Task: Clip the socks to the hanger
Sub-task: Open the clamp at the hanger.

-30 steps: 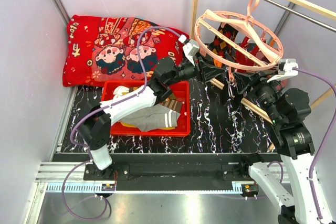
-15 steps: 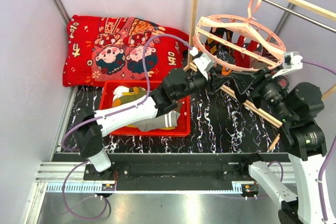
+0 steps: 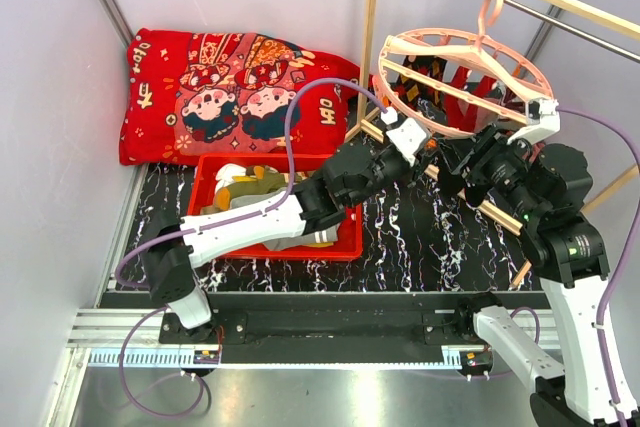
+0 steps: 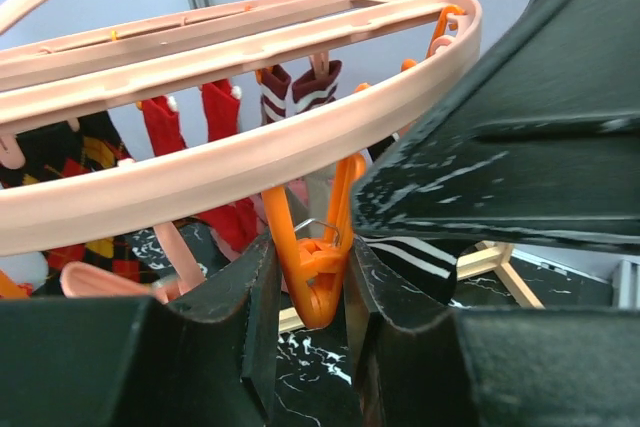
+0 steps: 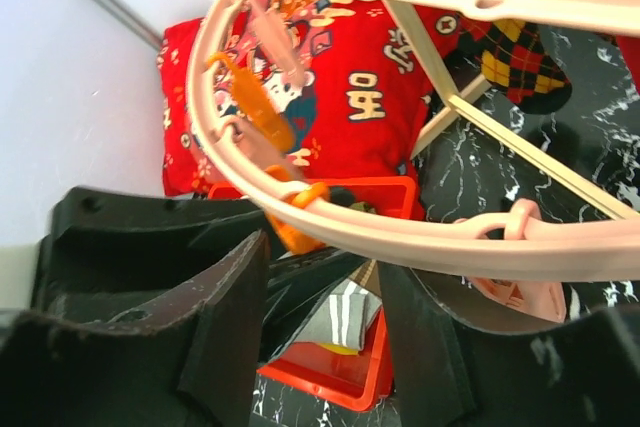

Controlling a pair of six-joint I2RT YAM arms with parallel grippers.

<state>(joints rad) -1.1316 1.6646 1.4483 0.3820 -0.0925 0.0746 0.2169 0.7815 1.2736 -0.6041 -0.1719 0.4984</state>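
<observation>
The pale-pink ring hanger [image 3: 455, 39] hangs by its hook from the rack at the back right. My left gripper [image 3: 424, 145] reaches under its near rim and is shut on an orange clip [image 4: 312, 269] hanging from the ring [image 4: 200, 177]. My right gripper [image 3: 463, 159] sits just right of it under the ring [image 5: 400, 232]. Its jaws stand apart, and the clip [image 5: 295, 229] and the left fingers show through the gap. Black white-striped fabric [image 4: 432, 253] lies beside that clip. Argyle [image 4: 60, 162], red [image 4: 215, 112] and maroon striped socks hang clipped. A grey striped sock [image 5: 350, 312] lies in the basket.
A red basket [image 3: 280, 252] with olive and grey socks stands left of centre on the marbled black table. The red cartoon cushion [image 3: 220, 92] lies behind it. An upright wooden pole [image 3: 372, 27] and a slanted wooden pole [image 3: 500, 217] stand close to both grippers.
My left gripper has moved right and nearer, from the ring's left rim to under its near rim. The ring has swung right. My right gripper has stayed close to the ring.
</observation>
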